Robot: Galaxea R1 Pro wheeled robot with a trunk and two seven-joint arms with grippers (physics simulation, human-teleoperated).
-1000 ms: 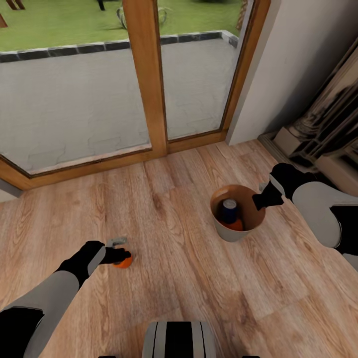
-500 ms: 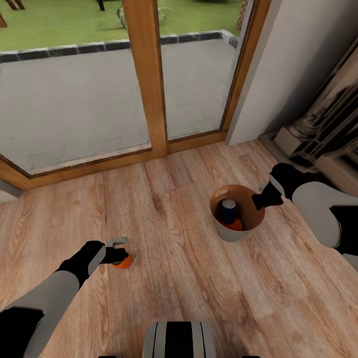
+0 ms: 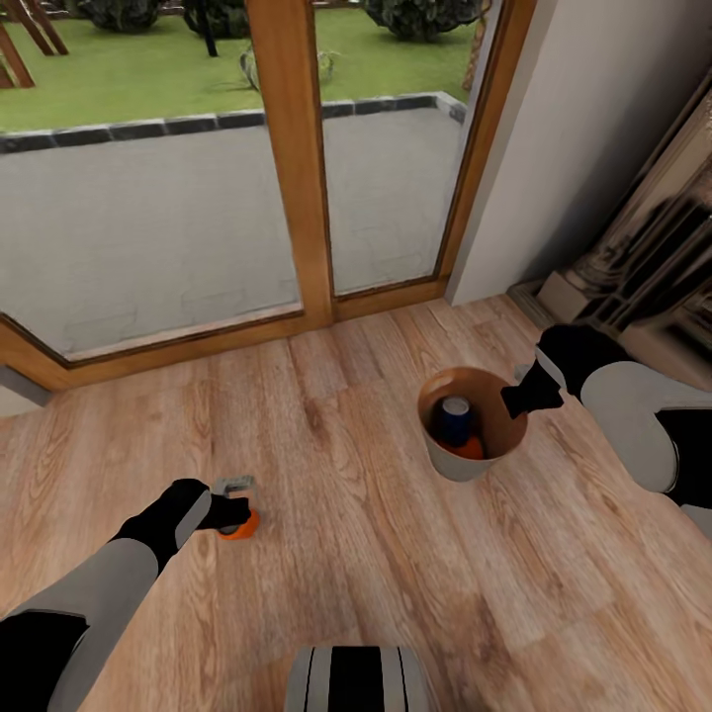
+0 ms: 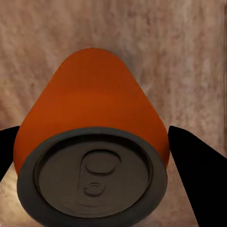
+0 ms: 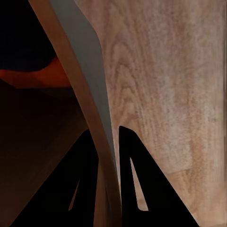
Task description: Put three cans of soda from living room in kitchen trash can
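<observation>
Head camera tilted; two cans [image 3: 458,427] binned

No text, label or number can be read on anything here.

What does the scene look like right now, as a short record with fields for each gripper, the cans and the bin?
left gripper: around an orange can standing on the wood floor, fingers either side
right gripper: pinching the trash can rim
cans in bin: one blue can, one orange can
bin: upright, held just off the floor, near the glass door
</observation>
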